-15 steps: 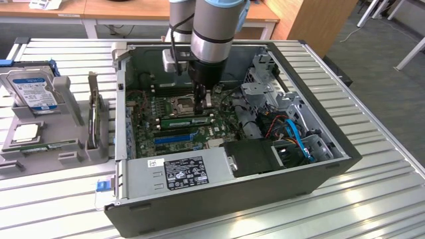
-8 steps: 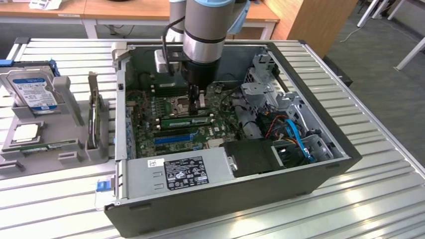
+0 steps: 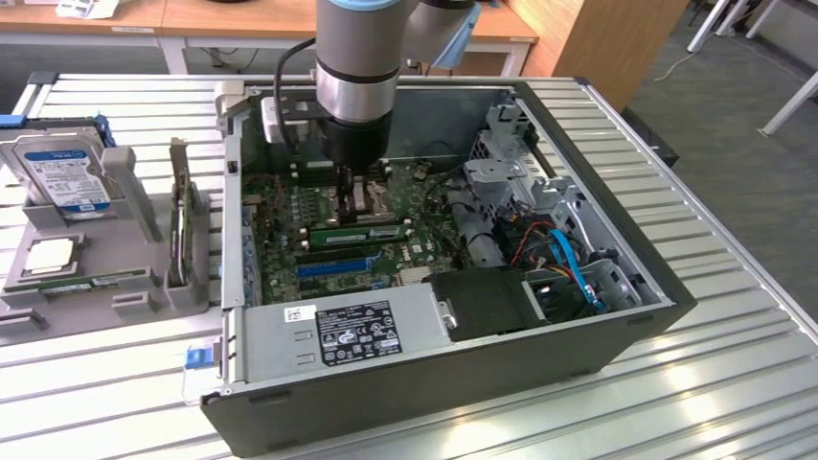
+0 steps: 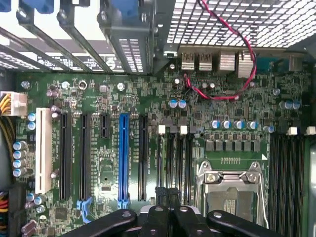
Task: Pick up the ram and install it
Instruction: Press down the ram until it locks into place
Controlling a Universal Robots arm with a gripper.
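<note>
Exterior view: the arm reaches down into the open computer case (image 3: 614,316), which lies on its side on the slatted metal table (image 3: 754,402). The tool (image 3: 359,196) sits low over the motherboard (image 3: 287,244), close to the empty processor socket (image 3: 371,203). A ram stick (image 3: 358,233) stands on its long edge across the board just in front of the tool, toward the near side of the case; it looks seated in or resting along a slot, but I cannot tell which.

Wrist view: the tool (image 4: 170,193) has its fingers pressed together with nothing visible between them. Below it are the memory slots (image 4: 175,160), the open processor socket (image 4: 232,195) with its metal frame, and the blue expansion slot (image 4: 123,158).

On the exterior view's left, outside the case, a grey parts holder (image 3: 141,278) carries the blue-labelled hard drive (image 3: 64,177), the square processor chip (image 3: 52,254) and a narrow green stick (image 3: 90,284) that may be another ram module.

Judgement: the tool is empty and closed, one stick is already on the board. Whether it is fully latched cannot be confirmed from here.
</note>
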